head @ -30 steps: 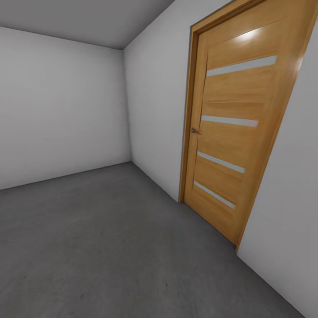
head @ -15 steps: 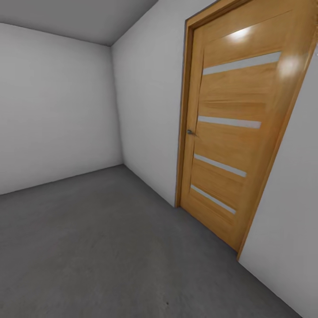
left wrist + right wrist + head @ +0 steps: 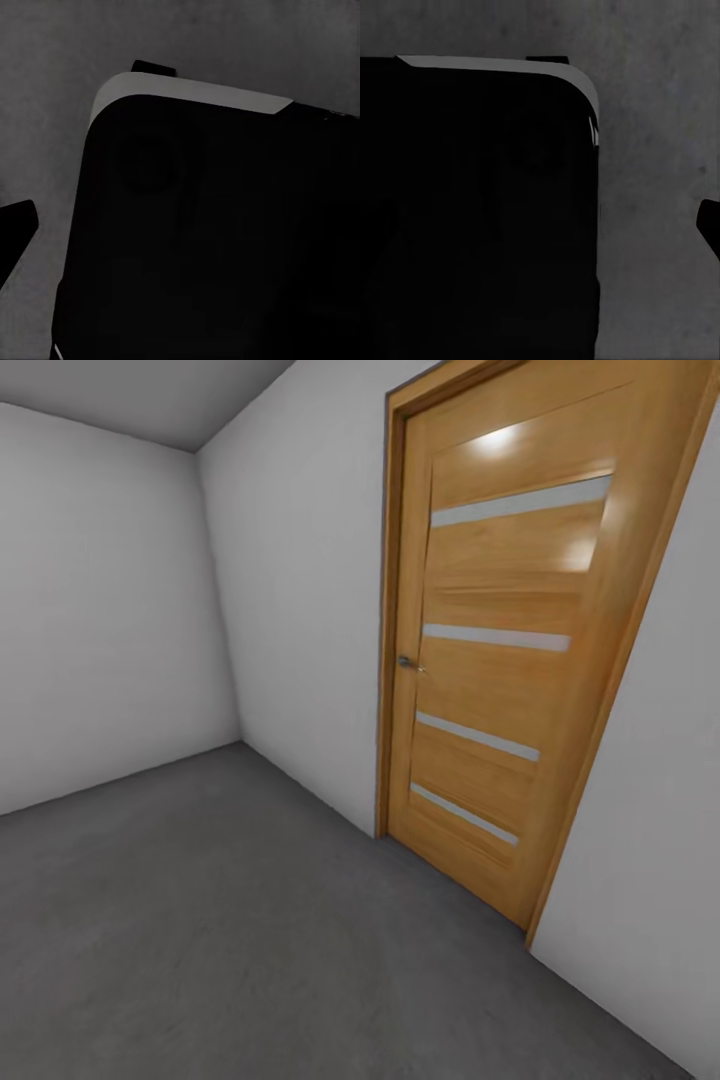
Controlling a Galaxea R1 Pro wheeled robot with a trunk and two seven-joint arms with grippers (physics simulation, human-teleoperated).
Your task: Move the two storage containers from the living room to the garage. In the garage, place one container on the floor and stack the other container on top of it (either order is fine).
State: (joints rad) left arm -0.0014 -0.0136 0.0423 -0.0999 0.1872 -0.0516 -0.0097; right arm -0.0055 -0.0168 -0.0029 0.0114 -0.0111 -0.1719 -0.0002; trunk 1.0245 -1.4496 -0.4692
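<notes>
You face closed honey-brown wooden door with pale glass strips [image 3: 500, 650], small metal door handle [image 3: 406, 662] at its left edge, plain white walls [image 3: 300, 590] around. Dark grey mottled concrete floor [image 3: 220, 920] suggests garage. Orange-red storage containers not seen here. Wrist views: black robot body [image 3: 217, 240] over floor; whether left or right pincer is released or clenched, cannot tell. Approach door squarely, keep base off wall.

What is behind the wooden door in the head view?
Nothing behind the wooden door can be seen: it is shut in its frame, and its pale strips show nothing through. White wall flanks it; grey concrete floor lies before it.
</notes>
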